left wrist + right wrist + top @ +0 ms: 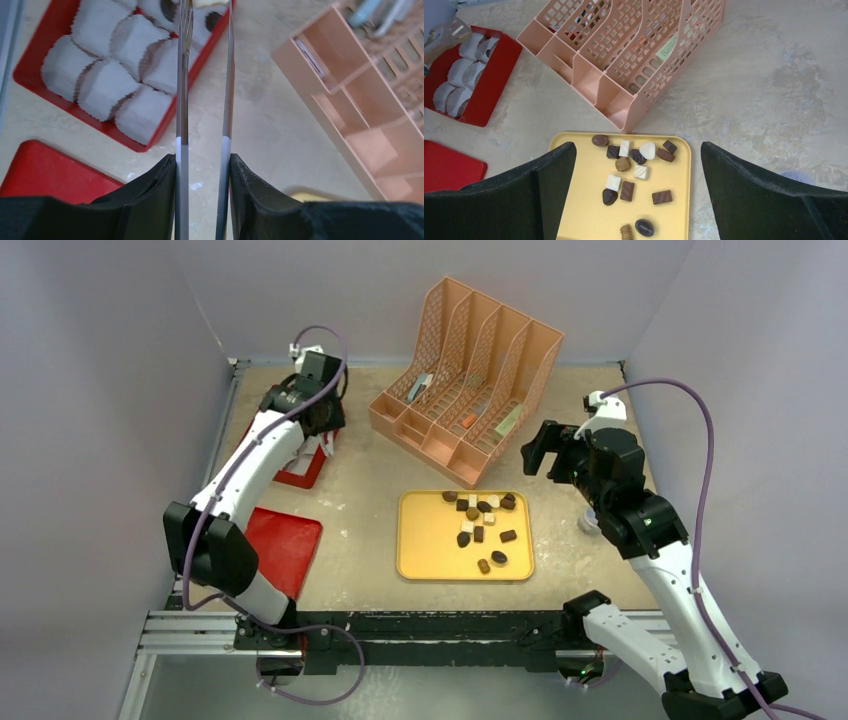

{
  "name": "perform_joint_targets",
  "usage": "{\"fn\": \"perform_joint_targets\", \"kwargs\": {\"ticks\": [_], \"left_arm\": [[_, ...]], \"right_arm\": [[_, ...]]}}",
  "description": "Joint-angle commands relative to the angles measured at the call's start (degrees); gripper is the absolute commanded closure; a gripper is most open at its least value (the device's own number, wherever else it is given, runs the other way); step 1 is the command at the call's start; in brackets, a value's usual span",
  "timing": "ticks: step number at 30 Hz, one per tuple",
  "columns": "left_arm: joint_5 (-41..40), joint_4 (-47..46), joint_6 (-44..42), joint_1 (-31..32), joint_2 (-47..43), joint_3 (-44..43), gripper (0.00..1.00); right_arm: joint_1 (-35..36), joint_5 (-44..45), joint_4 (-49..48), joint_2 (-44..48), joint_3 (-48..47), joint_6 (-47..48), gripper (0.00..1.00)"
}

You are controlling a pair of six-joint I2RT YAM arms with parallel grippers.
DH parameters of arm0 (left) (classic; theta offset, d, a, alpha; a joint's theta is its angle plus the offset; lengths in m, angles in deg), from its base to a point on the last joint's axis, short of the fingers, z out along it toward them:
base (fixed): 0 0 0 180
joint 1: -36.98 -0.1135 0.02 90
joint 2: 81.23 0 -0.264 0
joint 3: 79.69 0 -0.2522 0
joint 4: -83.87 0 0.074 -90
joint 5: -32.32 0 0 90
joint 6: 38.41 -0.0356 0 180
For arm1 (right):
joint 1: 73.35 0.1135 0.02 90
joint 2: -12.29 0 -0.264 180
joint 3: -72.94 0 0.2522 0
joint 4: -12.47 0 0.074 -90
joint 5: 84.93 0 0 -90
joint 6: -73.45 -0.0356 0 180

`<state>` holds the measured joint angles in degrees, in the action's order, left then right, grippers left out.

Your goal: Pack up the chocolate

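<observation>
Beige speckled tabletop [360, 490]: brown and cream chocolates [478, 520] lie on a yellow tray [412, 550] beneath the wide-open right gripper [636, 150]. The left gripper [202, 170] squeezes metal tweezers [183, 100] pinching one cream piece [210, 3] over the red cup-lined box [145, 146]. Likely light, rigid, slippery: pinch flat sides.

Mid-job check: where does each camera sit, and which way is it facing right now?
Top external: above and behind the bases, looking down on the table, the left arm, the right arm and the yellow tray of chocolates.
Left wrist: on the left arm, looking along its thin fingers, closed on a cream piece, toward the red box of liners.
Right wrist: on the right arm, looking down between its open fingers at the tray.
Shared: both wrist views show the red box and pink organizer.
</observation>
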<state>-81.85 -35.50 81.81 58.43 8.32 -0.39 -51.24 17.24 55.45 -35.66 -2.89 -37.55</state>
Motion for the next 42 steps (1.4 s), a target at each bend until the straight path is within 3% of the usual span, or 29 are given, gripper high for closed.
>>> {"fn": "perform_joint_targets", "kwargs": {"ticks": [1, 8, 16, 42], "left_arm": [[0.43, -2.94, -1.83, -7.27, 2.07, -4.32, 0.74], [2.98, -4.94, -1.18, -16.65, 7.46, -7.29, 0.73], [9.31, -7.61, -0.61, -23.15, 14.04, -10.96, 0.72], [11.07, -7.62, -1.04, -24.08, 18.72, -11.92, 0.63]], "right_arm": [[-0.14, -1.5, -2.95, 1.04, -0.01, -0.43, 0.04], [-0.13, -2.19, -2.96, 1.26, -0.25, -0.69, 0.04], [-0.14, -2.06, -2.99, 1.62, -0.08, -0.7, 0.04], [-0.08, -1.09, -2.93, 1.39, -0.34, -0.99, 0.04]]}}
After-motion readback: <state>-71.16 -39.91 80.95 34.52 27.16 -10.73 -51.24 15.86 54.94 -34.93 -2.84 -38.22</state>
